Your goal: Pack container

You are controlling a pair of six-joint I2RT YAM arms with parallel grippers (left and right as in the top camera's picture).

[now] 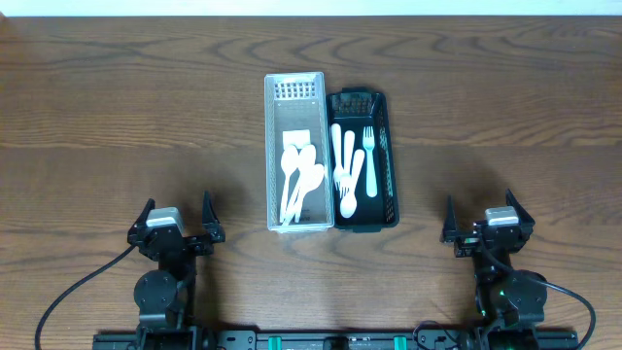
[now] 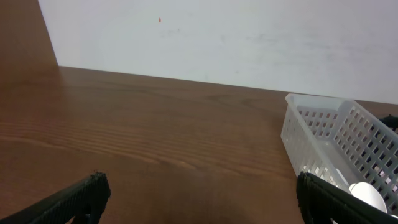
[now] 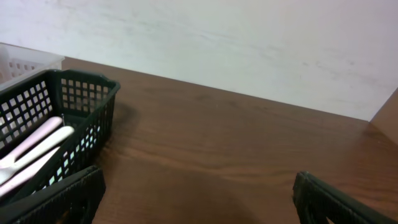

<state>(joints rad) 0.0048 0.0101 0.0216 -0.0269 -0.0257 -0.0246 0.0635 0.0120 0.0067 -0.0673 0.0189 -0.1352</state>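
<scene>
Brown wood-grain table (image 1: 107,107), white wall (image 2: 236,37) behind, left pincer (image 1: 176,210) and right pincer (image 1: 481,212) both spread

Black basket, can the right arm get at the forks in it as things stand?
Probably yes: the basket is open-topped, the forks lie uncovered, and only bare table separates them from the open right gripper.

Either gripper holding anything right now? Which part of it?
Nothing is held. The left gripper and right gripper are both open and empty, apart from the white basket and black basket where the plastic cutlery lies.
</scene>
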